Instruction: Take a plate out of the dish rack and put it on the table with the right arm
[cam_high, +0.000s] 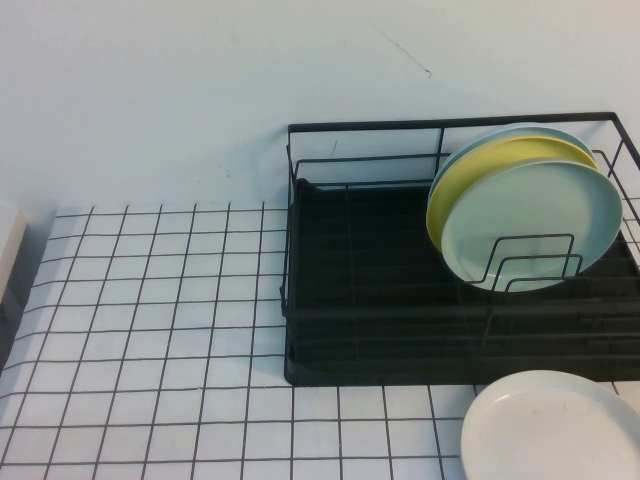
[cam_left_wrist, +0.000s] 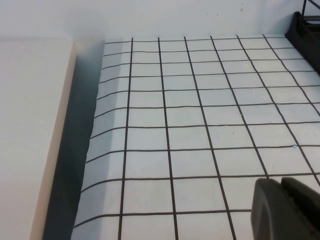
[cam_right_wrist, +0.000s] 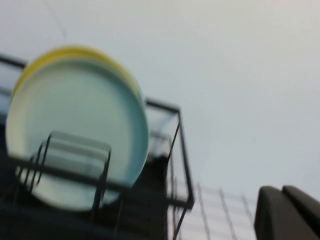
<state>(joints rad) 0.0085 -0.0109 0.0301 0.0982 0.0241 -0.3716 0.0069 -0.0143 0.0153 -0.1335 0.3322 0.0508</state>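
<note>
While the near right corner of the high view is filled by a white plate lying on the table, the right gripper (cam_right_wrist: 289, 212) shows only in its own wrist view, as a dark finger edge; whether that claw is wide or narrow cannot be told. It hovers near the dish rack, facing the plates, and holds nothing that can be seen.

Over on the left side, the left gripper (cam_left_wrist: 287, 209) hangs above the table (cam_high: 150, 330), well apart from the rack; only a dark corner of it shows, so its claw state cannot be told either.

Farther back on the right stands the dish rack (cam_high: 360, 300), resting on the gridded table. At the rack's right end, three plates stand on edge, leaning against the upright wire loops. The plate (cam_high: 535, 225), pale mint-green, is the nearest of them. Just behind it, touching, sits a yellow plate (cam_high: 460, 180), and behind that a sky-blue plate (cam_high: 520, 130) shows only its upper rim.
</note>
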